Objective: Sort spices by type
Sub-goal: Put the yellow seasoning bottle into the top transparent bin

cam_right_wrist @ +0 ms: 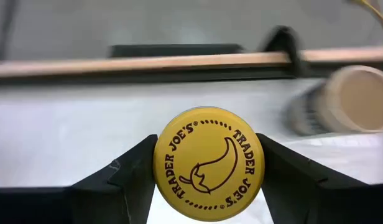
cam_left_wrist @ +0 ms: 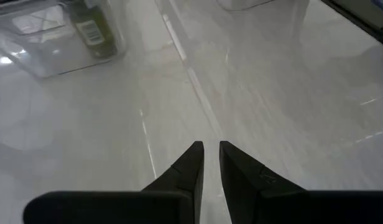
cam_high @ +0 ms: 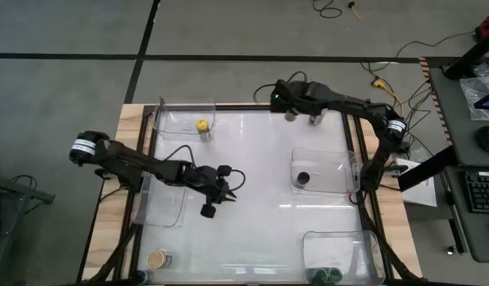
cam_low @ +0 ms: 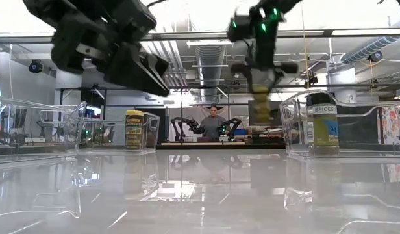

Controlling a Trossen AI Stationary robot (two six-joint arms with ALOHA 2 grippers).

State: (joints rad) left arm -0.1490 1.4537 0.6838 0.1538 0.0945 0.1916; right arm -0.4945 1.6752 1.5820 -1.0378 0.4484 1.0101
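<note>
Sorting partly done. My left gripper (cam_high: 217, 193), fingers nearly together and empty, hovers mid-tabletop. My right gripper (cam_right_wrist: 207, 180) clamps a yellow-lidded spice jar (cam_right_wrist: 208, 163) at the far edge beside a tan-lidded jar (cam_right_wrist: 344, 99), unsorted.

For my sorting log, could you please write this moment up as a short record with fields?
right gripper: shut on a yellow-lidded jar, near the table's far edge
left gripper: shut, empty, over mid-table
tan-lidded jar: loose on the table beside the right gripper
far-left tray: one yellow-lidded jar
right-middle tray: one black-lidded jar
near-right tray: two green-lidded jars
near-left corner: one tan-lidded jar
</note>
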